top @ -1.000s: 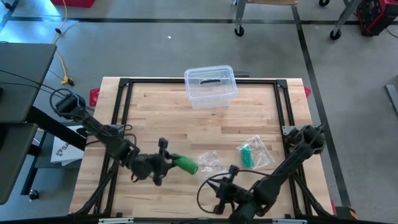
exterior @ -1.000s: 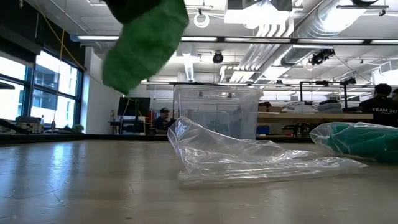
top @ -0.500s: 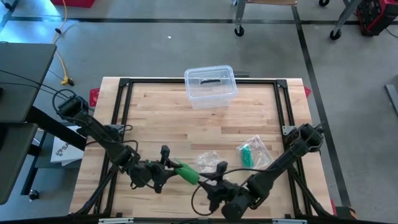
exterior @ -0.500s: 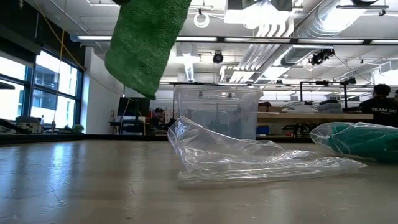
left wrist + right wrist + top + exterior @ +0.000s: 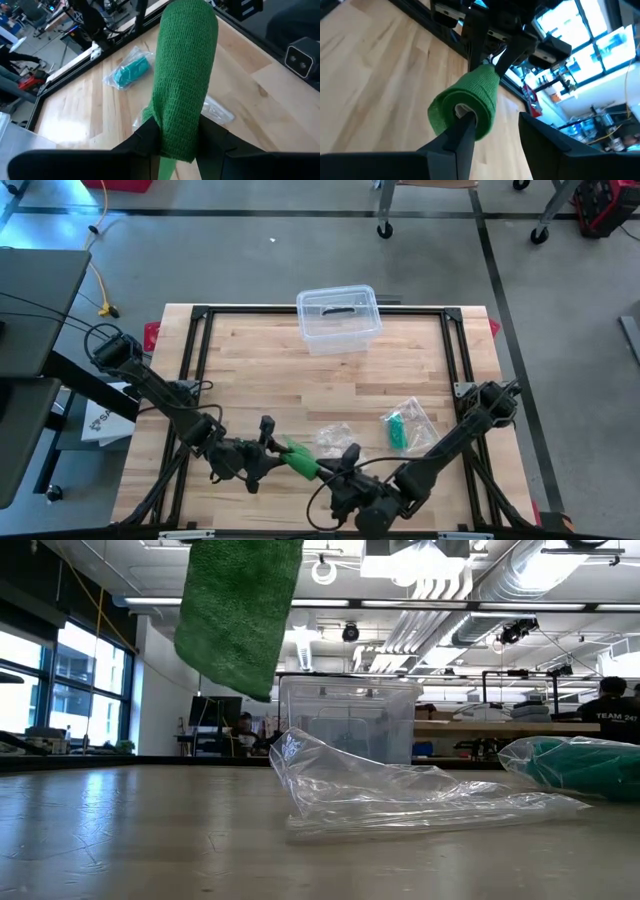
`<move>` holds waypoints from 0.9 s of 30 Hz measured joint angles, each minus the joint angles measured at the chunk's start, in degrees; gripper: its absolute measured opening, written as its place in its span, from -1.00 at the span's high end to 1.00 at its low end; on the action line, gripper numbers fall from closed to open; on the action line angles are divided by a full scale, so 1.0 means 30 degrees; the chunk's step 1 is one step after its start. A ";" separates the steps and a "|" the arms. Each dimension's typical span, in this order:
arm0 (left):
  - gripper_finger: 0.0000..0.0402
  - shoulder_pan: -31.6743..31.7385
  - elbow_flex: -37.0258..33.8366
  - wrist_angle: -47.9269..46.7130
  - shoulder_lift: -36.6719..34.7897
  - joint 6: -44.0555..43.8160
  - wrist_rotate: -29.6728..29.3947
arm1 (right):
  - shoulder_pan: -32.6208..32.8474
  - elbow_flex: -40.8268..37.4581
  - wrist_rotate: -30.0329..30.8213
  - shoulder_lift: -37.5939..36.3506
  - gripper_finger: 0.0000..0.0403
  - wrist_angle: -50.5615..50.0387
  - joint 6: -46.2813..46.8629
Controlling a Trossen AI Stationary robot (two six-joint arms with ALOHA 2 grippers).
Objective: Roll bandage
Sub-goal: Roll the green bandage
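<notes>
At about six o'clock on the wooden desk [image 5: 250, 370], the left end effector [image 5: 176, 136] clamps the green woven bandage roll [image 5: 186, 75] aloft so the right end effector [image 5: 491, 131], fingers parted around its core, can presumably wind it.

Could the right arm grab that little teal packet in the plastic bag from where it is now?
Probably not right away. The right gripper is busy at the green bandage roll that the left gripper holds. The teal packet lies uncovered beside that arm, so it seems reachable afterwards.
</notes>
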 joint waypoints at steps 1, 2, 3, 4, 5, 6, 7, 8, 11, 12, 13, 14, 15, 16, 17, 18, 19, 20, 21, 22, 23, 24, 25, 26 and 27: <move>0.58 0.0006 0.0000 -0.0044 0.0000 -0.0073 0.0161 | -0.0019 0.0000 -0.0002 0.0000 0.29 0.0061 -0.0468; 0.58 0.0026 0.0000 -0.0053 0.0000 -0.0203 0.0372 | -0.0031 0.0000 -0.0022 0.0000 0.29 0.0055 -0.0880; 0.58 0.0062 0.0000 -0.0009 0.0000 -0.0326 0.0563 | -0.0024 0.0000 -0.0050 0.0000 0.29 0.0055 -0.1330; 0.58 0.0115 0.0000 0.0053 0.0000 -0.0442 0.0705 | -0.0038 0.0000 -0.0168 0.0000 0.29 0.0062 -0.1761; 0.58 0.0150 0.0000 0.0099 0.0000 -0.0601 0.0799 | -0.0075 0.0000 -0.0269 0.0000 0.29 0.0076 -0.2131; 0.58 0.0172 0.0000 0.0086 0.0000 -0.0731 0.0910 | -0.0134 0.0000 -0.0459 0.0000 0.29 0.0088 -0.2457; 0.58 0.0201 0.0000 0.0042 0.0000 -0.0850 0.1054 | -0.0171 0.0000 -0.0648 0.0005 0.29 0.0099 -0.2722; 0.58 0.0258 0.0000 0.0014 0.0000 -0.0970 0.1235 | -0.0181 0.0000 -0.0715 0.0045 0.29 0.0128 -0.2913; 0.58 0.0417 0.0000 0.0073 0.0007 -0.1528 0.1804 | -0.0171 0.0000 -0.0857 0.0117 0.29 0.0195 -0.3363; 0.58 0.0438 0.0000 0.0087 0.0007 -0.1619 0.1897 | -0.0177 0.0000 -0.0955 0.0156 0.29 0.0208 -0.3384; 0.58 0.0467 0.0000 0.0080 0.0007 -0.1655 0.2035 | -0.0177 0.0000 -0.0995 0.0182 0.30 0.0214 -0.3402; 0.58 0.0490 0.0000 0.0080 0.0007 -0.1669 0.2239 | -0.0177 0.0000 -0.1046 0.0201 0.30 0.0209 -0.3408; 0.58 0.0539 0.0000 0.0087 0.0007 -0.1683 0.2439 | -0.0177 0.0000 -0.1075 0.0263 0.31 0.0216 -0.3381; 0.58 0.0641 0.0000 0.0113 0.0007 -0.1697 0.2647 | -0.0177 0.0000 -0.1093 0.0291 0.33 0.0216 -0.3322; 0.58 0.0676 -0.0003 0.0196 0.0007 -0.1698 0.2760 | -0.0184 0.0000 -0.1114 0.0298 0.36 0.0180 -0.3166; 0.58 0.0685 -0.0007 0.0288 0.0007 -0.1705 0.2888 | -0.0191 0.0000 -0.1260 0.0299 0.40 0.0178 -0.3071; 0.57 0.0685 -0.0007 0.0395 0.0007 -0.1718 0.2977 | -0.0208 0.0000 -0.1517 0.0299 0.44 0.0193 -0.3001; 0.57 0.0714 -0.0007 0.0514 0.0007 -0.1759 0.3033 | -0.0219 0.0000 -0.1740 0.0291 0.50 0.0206 -0.2869; 0.56 0.0768 -0.0007 0.0628 0.0007 -0.1801 0.3088 | -0.0221 0.0000 -0.1872 0.0291 0.57 0.0208 -0.2644; 0.54 0.0780 -0.0007 0.0693 0.0007 -0.1807 0.3133 | -0.0221 0.0000 -0.1909 0.0291 0.64 0.0188 -0.2507; 0.51 0.0794 -0.0007 0.0732 0.0007 -0.1804 0.3201 | -0.0228 0.0000 -0.1929 0.0291 0.72 0.0168 -0.2381; 0.48 0.0798 -0.0007 0.0762 0.0007 -0.1807 0.3251 | -0.0235 0.0000 -0.1924 0.0291 0.79 0.0168 -0.2195; 0.44 0.0801 -0.0007 0.0767 0.0007 -0.1837 0.3294 | -0.0235 0.0000 -0.1889 0.0291 0.87 0.0174 -0.1997; 0.40 0.0831 -0.0007 0.0772 0.0007 -0.1885 0.3305 | -0.0235 0.0000 -0.1839 0.0291 0.92 0.0179 -0.1736; 0.35 0.0882 -0.0007 0.0770 0.0007 -0.2087 0.3336 | -0.0235 0.0000 -0.1708 0.0291 0.95 0.0179 -0.1512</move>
